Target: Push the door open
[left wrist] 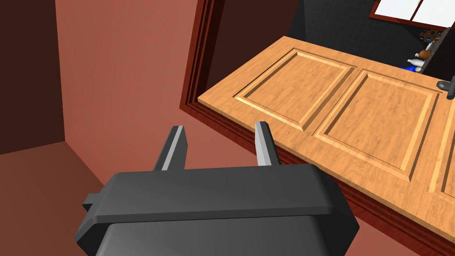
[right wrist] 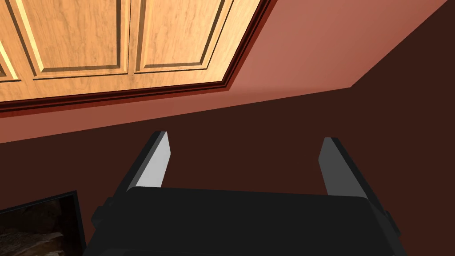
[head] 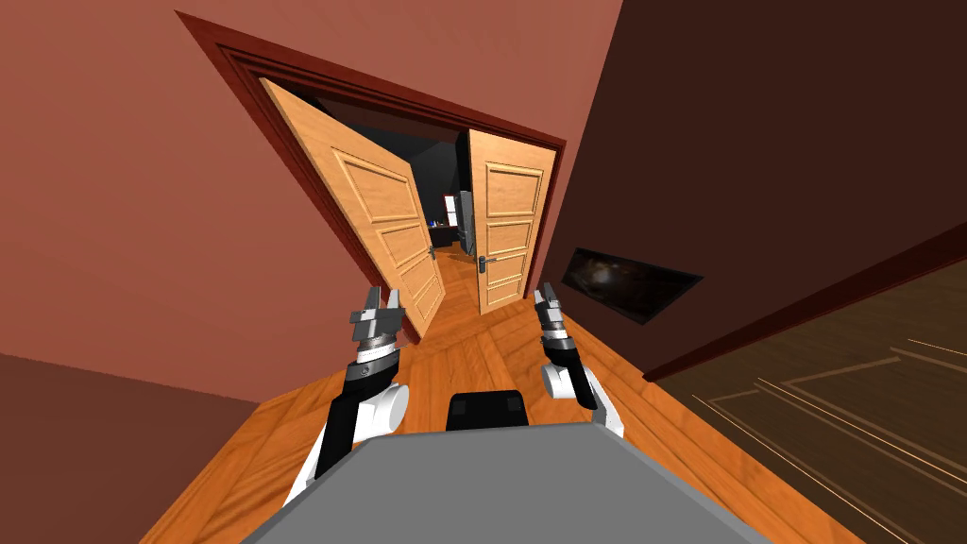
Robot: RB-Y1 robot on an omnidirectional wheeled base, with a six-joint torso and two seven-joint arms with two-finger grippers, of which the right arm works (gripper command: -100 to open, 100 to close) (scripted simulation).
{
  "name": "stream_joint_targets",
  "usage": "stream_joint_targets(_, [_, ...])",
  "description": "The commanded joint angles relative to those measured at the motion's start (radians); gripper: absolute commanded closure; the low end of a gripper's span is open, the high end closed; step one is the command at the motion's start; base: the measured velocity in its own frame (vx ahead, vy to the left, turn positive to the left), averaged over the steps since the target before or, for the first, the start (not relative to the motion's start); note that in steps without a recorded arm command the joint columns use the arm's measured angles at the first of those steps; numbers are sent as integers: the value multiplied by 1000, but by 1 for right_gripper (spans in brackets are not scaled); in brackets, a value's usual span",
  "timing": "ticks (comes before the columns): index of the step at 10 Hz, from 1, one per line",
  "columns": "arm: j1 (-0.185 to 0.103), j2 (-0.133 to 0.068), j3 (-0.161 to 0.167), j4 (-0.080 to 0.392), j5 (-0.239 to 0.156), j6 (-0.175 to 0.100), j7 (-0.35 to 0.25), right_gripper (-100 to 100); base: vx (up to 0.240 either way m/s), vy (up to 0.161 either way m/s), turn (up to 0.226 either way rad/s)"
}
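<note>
Two light wood doors with raised panels stood in a dark red frame [head: 236, 66] at the end of a short hallway. The left door [head: 378, 217] hung from the frame's left side and was swung partway inward, away from the robot. The left door's handle [head: 432, 252], dark, sat near its free edge. The right door [head: 510, 227] hung at the frame's right side, close to flat in the frame, and the right door's handle [head: 485, 263] was also dark. Between the two free edges, a gap showed a dim room with a window [head: 450, 210].

The left gripper [head: 378, 307] was raised in front of the left door, apart from it, with its two fingers spread and nothing between them. The right gripper [head: 545, 300] was raised near the lower part of the right door, also apart from it. Its fingers were spread wide and held nothing.

A red-brown wall [head: 113, 189] ran left of the frame. A darker brown wall [head: 755, 142] on the right carried a dark picture [head: 628, 280], close to the right gripper. A wood floor [head: 472, 349] ran from the robot to the doors.
</note>
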Motion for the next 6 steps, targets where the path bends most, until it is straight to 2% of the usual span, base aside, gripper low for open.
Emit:
stream_joint_targets(1, [-19, -5, 17, 28, -2, 3, -8, -100, 99, -24, -75])
stream_joint_targets(2, [-41, -11, 38, 60, -6, 9, -17, -100, 123, -26, -107])
stream_joint_targets(6, [-90, -21, 82, 130, -12, 21, -37, -100, 123, -4, -65])
